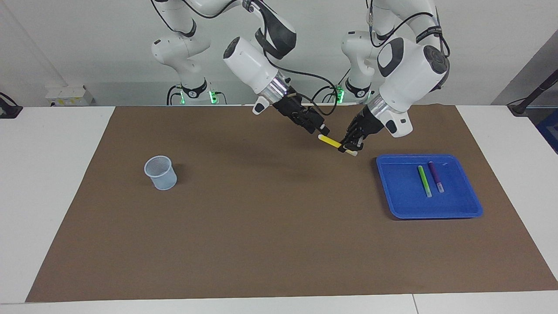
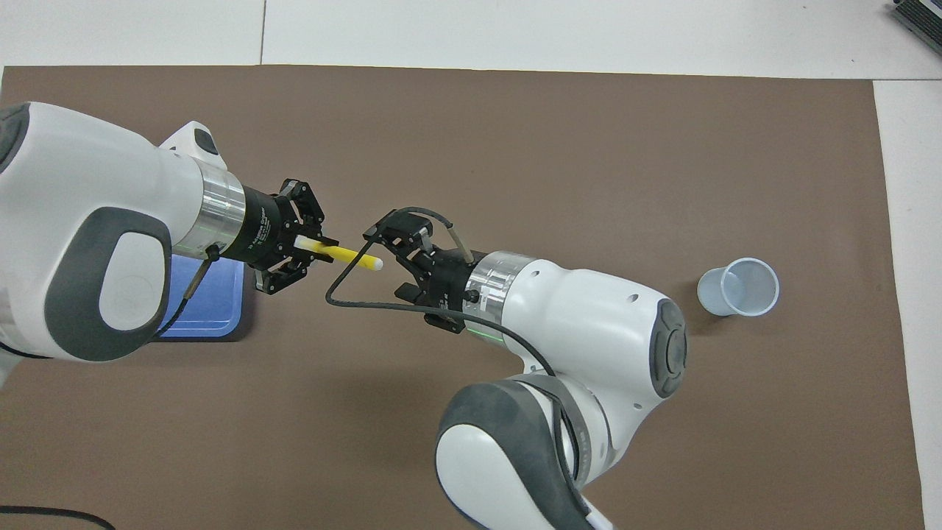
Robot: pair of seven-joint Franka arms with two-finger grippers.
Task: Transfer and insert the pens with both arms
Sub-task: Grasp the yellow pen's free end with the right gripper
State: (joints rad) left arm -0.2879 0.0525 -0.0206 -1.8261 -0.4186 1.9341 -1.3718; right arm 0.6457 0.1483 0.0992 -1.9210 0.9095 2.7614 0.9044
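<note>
left gripper [image 1: 348,146]: fingers pinched on the yellow pen [image 1: 333,143] near its whitish end, up in the air over the brown mat [image 1: 270,244], just off the blue tray's corner toward the right arm's end
right gripper [image 1: 321,129]: up over the mat, tips at the yellow pen's free end; fingers spread either side of it in the overhead view [image 2: 397,239], cannot tell if they touch it
yellow pen: held roughly level, slightly tilted, off the mat; spans the gap between the two grippers; free end points away from the blue tray [image 1: 466,213]
green pen [image 1: 424,180]: lying flat in the blue tray
purple pen [image 1: 436,177]: in the blue tray, just beside the green pen, on its side toward the left arm's end of the table, not touching
blue tray: on the mat, at the left arm's end
cup [image 1: 161,172]: pale translucent plastic cup, upright on the mat, well apart from the blue tray, toward the right arm's end
mat: covers most of the white table [image 1: 52,174]
</note>
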